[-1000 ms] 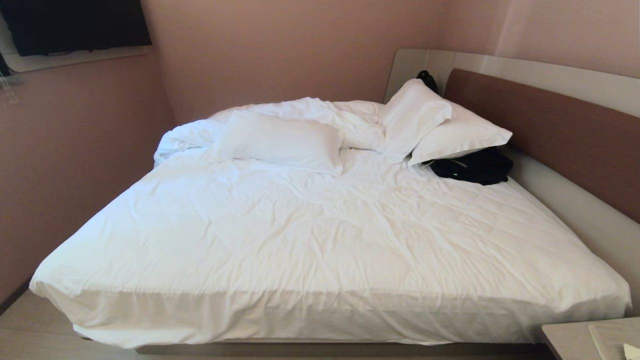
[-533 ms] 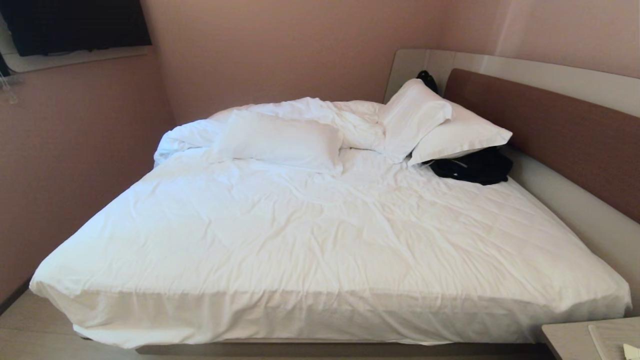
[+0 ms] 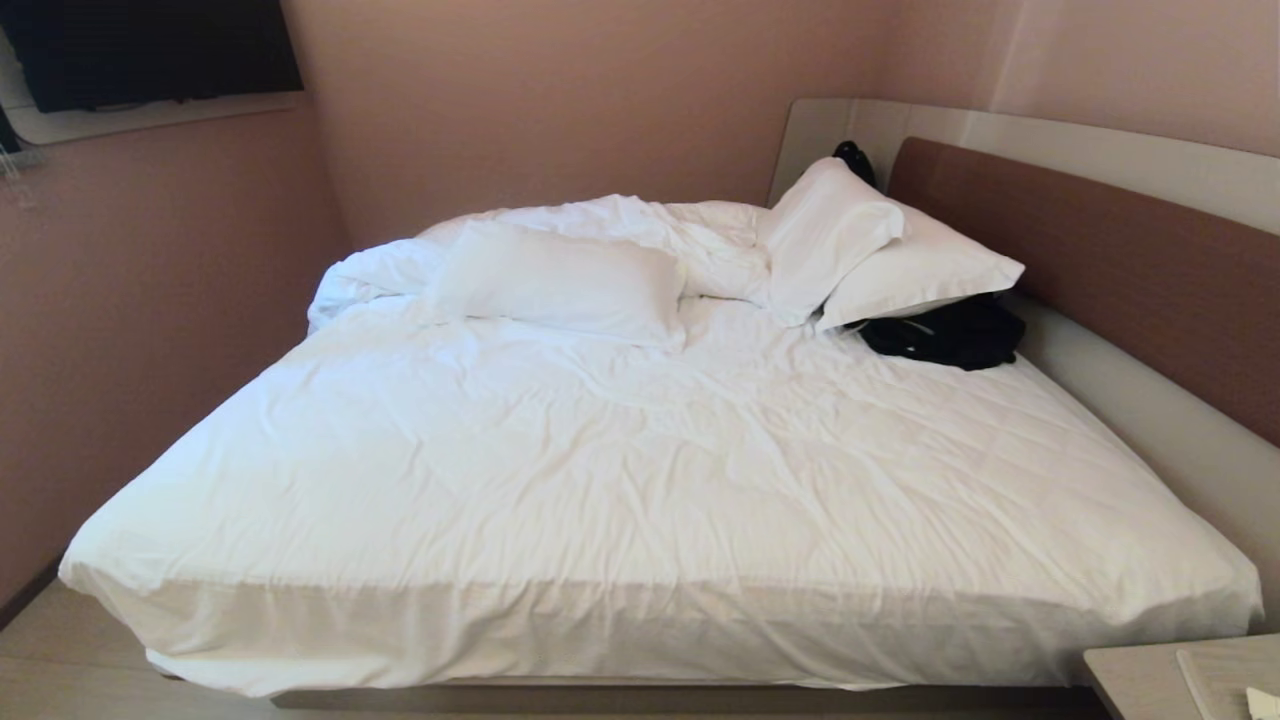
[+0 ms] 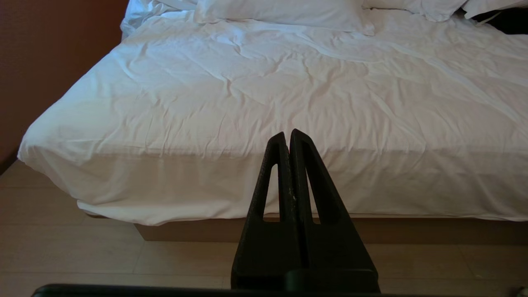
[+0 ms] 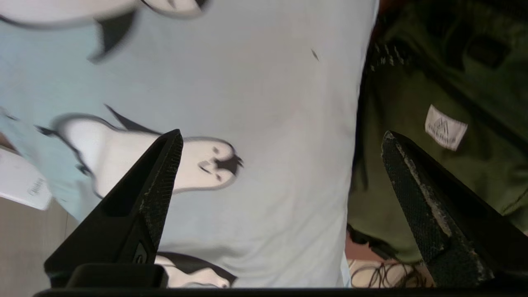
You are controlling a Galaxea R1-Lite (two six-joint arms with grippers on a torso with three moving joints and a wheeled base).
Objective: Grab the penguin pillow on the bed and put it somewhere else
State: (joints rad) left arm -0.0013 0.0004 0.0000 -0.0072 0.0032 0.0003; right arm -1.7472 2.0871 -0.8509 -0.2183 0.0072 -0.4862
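Pale blue penguin pillow (image 5: 264,103) lies off the bed (image 3: 640,480), beside an olive-green bag (image 5: 437,82); right gripper (image 5: 280,198) spread wide over it. Looks soft, light; pinch an edge. Left gripper (image 4: 288,138) closed, parked.

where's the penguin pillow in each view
head view: not in it.
left wrist view: not in it.
right wrist view: the penguin pillow fills the left and middle, beside a dark green garment.
Shared landmark: the bed, in head and left wrist views only.
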